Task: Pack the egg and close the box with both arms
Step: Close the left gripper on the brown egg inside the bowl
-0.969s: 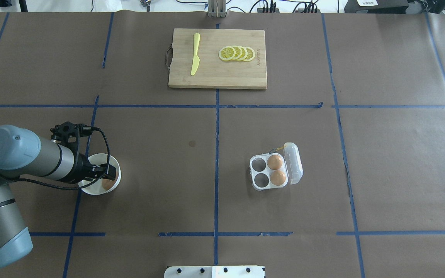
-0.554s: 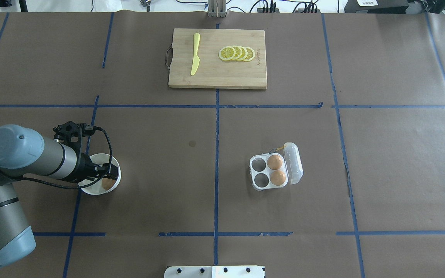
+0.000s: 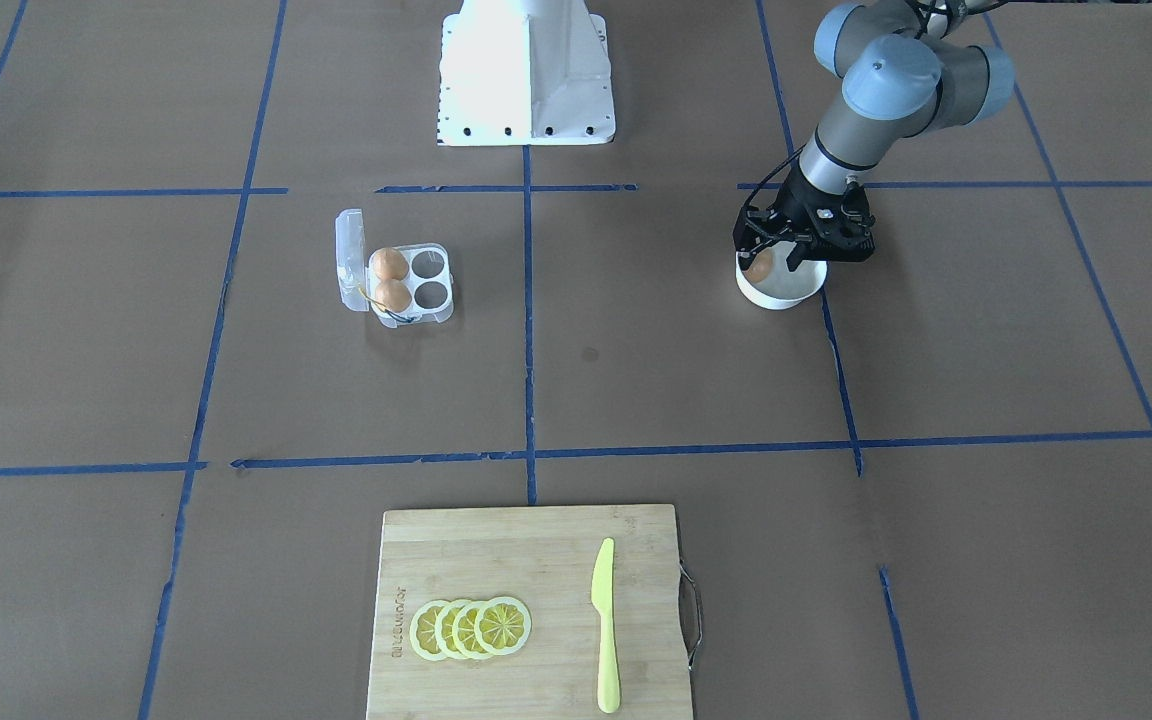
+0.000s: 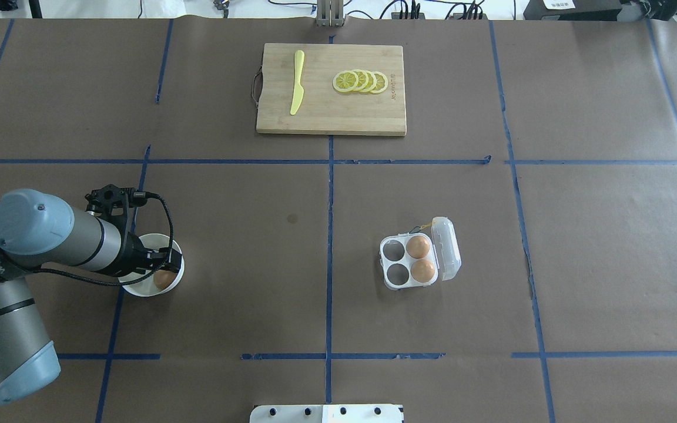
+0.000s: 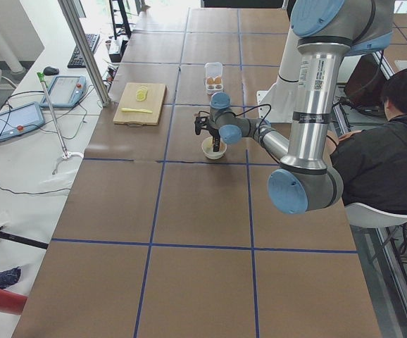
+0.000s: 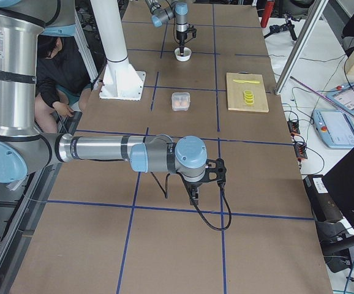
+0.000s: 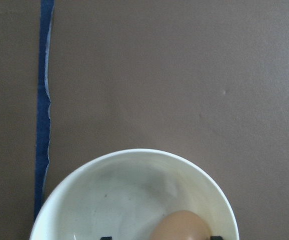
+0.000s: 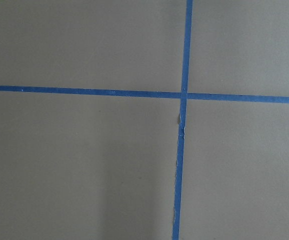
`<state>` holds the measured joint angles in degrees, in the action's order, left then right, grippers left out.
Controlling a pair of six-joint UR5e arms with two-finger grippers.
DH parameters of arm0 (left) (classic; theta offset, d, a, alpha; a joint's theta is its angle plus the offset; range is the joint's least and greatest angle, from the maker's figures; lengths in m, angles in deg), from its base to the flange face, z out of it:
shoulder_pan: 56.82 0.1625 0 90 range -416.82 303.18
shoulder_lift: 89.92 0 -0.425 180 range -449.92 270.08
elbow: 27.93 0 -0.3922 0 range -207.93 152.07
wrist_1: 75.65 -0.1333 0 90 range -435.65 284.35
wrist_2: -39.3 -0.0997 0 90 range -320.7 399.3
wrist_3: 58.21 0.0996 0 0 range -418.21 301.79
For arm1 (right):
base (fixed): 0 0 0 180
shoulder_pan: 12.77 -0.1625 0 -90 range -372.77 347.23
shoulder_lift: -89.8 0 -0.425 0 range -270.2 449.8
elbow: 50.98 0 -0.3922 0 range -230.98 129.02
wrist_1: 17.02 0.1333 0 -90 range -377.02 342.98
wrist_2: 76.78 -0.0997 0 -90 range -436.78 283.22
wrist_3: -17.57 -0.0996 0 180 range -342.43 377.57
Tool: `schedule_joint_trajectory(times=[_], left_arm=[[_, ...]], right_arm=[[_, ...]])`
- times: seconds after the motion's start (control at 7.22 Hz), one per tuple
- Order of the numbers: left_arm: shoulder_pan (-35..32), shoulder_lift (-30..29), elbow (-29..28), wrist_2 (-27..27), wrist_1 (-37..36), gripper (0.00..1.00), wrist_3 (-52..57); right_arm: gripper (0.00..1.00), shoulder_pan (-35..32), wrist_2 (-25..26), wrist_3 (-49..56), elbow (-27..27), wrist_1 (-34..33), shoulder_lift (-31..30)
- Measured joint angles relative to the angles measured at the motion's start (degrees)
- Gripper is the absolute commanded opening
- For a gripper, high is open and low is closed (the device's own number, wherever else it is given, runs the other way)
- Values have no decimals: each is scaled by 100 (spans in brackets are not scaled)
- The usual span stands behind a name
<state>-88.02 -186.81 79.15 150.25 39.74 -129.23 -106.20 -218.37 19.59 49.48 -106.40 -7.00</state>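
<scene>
Open table runs from the bowl to the box; the cutting board lies well aside.

The egg lies in the bowl, at the table's left. The box sits right of centre, two eggs in its lid-side cups. Behind, the board carries a knife left of slices.

We find a robotics laboratory, not a home or a kitchen. Two industrial robot arms reach over a long counter papered brown and marked into squares with blue tape. A white pedestal stands on it. Alongside we note teach pendants, a keyboard, loose cables, aluminium frame posts and a seated operator.
</scene>
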Motion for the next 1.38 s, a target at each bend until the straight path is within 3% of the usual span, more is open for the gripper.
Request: schedule_joint_trajectory(times=[1.38], left_arm=[[33,-23,-32,6,-10,68,-26]], right_arm=[[100,0,-19,0,10,0,21]])
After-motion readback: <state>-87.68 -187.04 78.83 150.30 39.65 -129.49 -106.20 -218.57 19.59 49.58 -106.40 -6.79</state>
